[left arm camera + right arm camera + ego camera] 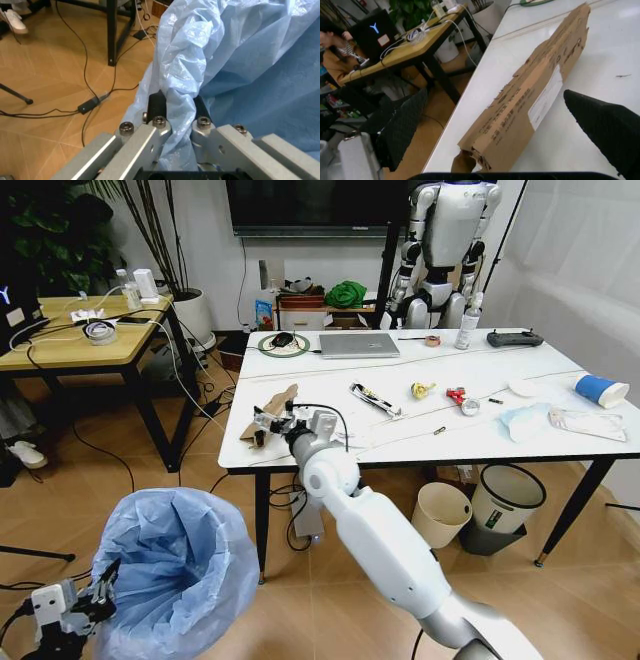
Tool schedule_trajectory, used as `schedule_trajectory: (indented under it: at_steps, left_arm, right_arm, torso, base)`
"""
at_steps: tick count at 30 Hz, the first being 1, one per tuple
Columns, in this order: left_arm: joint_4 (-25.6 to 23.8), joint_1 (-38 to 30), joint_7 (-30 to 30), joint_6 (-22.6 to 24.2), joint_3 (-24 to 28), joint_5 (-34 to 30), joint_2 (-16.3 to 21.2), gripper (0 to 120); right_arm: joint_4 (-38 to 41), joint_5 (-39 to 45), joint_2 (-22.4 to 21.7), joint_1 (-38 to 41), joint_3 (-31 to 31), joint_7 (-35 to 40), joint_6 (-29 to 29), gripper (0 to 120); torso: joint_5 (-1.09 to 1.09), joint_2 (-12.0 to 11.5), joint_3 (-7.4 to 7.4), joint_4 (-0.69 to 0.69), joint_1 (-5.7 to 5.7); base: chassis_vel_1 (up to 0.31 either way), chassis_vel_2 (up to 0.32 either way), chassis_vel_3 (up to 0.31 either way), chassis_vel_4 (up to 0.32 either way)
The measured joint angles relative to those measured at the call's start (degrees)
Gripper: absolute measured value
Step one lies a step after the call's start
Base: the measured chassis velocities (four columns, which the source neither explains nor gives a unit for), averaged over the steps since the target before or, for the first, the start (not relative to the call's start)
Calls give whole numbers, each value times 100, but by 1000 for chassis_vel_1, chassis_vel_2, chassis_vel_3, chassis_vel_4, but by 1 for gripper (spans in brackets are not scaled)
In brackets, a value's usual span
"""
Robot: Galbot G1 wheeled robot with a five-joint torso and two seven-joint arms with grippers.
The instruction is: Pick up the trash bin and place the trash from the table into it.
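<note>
Right gripper (262,423) sits at the near-left corner of the worktop (400,435), jaws spread wide, one black pad (607,127) on one side of the torn cardboard box (530,93) and the other off over the worktop edge, nothing pinched yet. You want the box centred between the pads before you close: it lies flat and long on the marble, flimsy by the look of it, so grab it across the narrow width near the ragged end and expect it to flex. Left gripper (95,597) is low at your left, jaws clamped on a fold of the blue liner at the rim of the trash bin (175,565), which hangs near the floor, in front of the worktop and left of its near-left corner. That grip is on bag plastic, the hard rim isn't visible, so keep the bin steady; the liner could slip. Rest of the trash is spread well to the right: wrapper (375,400), yellow scrap (422,390), red bit (456,394), mask (522,420), blue cup (601,390). Laptop (358,345) and remote (514,338) sit at the far side, leave them. The cream bin (441,513) and the black bin (505,505) under the worktop are not your target.
</note>
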Motion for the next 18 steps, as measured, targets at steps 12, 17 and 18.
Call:
schedule_trajectory:
  at_steps: [12, 17, 18]
  left_arm:
    - [-31, -15, -9, 14, 22, 10, -20, 0]
    - [-59, -3, -9, 15, 24, 15, -53, 0]
    - [-61, 1, -9, 16, 19, 16, -55, 0]
  right_arm:
    - [-370, -176, 148, 2, -34, -210, 66, 91]
    - [-459, -306, 149, -57, -117, -260, 102, 74]
    - [-481, -348, 150, -65, -128, -272, 109, 71]
  torso:
    - [1, -2, -2, 0, -1]
    - [1, -3, -2, -1, -1]
    - [1, -4, -2, 0, -2]
  base:
    - [0, 0, 0, 0]
    - [0, 0, 0, 0]
    - [0, 0, 0, 0]
